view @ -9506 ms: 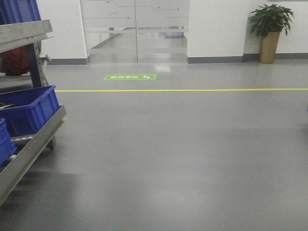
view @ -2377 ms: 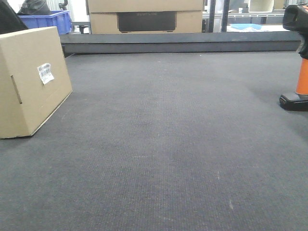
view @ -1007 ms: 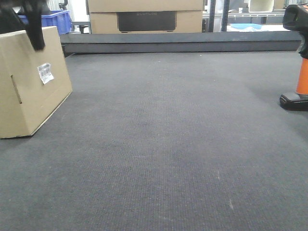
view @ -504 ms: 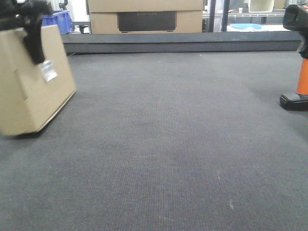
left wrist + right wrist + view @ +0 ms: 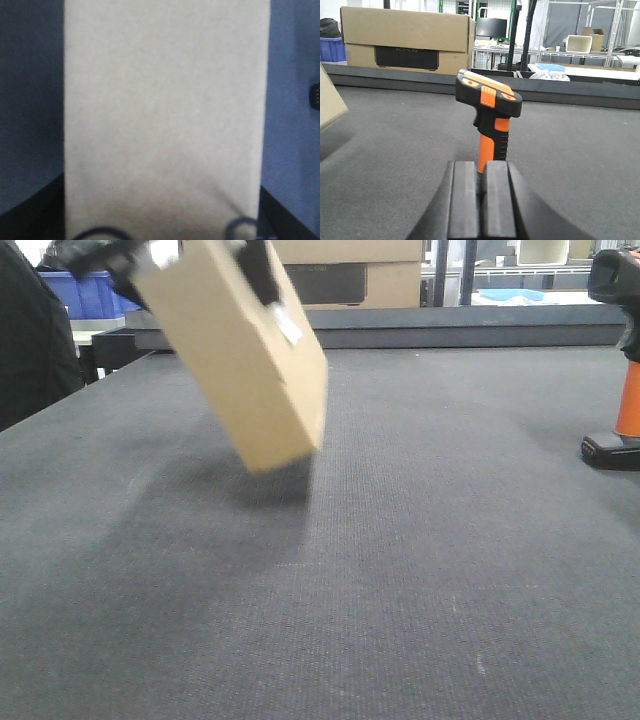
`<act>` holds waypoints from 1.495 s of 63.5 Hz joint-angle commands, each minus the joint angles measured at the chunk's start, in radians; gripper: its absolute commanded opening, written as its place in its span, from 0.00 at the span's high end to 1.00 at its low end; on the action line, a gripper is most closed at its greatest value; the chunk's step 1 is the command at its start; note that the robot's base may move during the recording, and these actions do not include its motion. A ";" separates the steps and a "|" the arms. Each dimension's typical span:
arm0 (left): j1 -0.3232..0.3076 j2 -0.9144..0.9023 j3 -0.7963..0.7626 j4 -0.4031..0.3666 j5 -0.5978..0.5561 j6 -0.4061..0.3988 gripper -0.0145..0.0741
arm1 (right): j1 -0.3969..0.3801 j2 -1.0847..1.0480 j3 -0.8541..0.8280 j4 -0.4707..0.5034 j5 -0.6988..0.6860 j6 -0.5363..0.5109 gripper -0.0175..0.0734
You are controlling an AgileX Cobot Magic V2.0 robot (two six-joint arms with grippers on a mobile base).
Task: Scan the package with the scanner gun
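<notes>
At ten o'clock, the flat tan cardboard package (image 5: 240, 380) is clamped by the left gripper (image 5: 190, 268), likely tilted for scanning; the right gripper (image 5: 481, 200) is closed, empty.

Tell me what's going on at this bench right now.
The left gripper is clamped on the top end of the package and holds it tilted, apparently clear of the dark mat. The package's white label is on the face turned toward the right side. The scanner gun stands upright on its foot, untouched. The right gripper sits just short of it with its fingers together, so nothing has been scanned yet.
</notes>
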 commanded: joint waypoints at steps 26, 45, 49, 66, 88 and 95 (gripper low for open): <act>-0.056 0.052 -0.009 -0.094 -0.056 -0.050 0.96 | -0.001 0.220 -0.243 -0.034 0.224 -0.002 0.99; -0.056 0.052 -0.009 -0.115 -0.106 -0.050 0.96 | -0.001 0.621 -0.274 -0.036 -0.250 -0.002 0.99; -0.056 0.052 -0.009 -0.115 -0.107 -0.050 0.96 | -0.001 0.677 -0.274 -0.036 -0.347 -0.002 0.99; -0.056 0.052 -0.009 -0.115 -0.100 -0.050 0.96 | -0.001 0.890 -0.277 0.162 -0.509 -0.002 0.99; -0.056 0.052 -0.009 -0.115 -0.086 -0.050 0.96 | -0.001 1.251 -0.307 0.184 -0.722 -0.002 0.99; -0.056 0.052 -0.009 -0.113 -0.082 -0.050 0.96 | -0.001 1.344 -0.370 0.171 -0.766 -0.002 0.99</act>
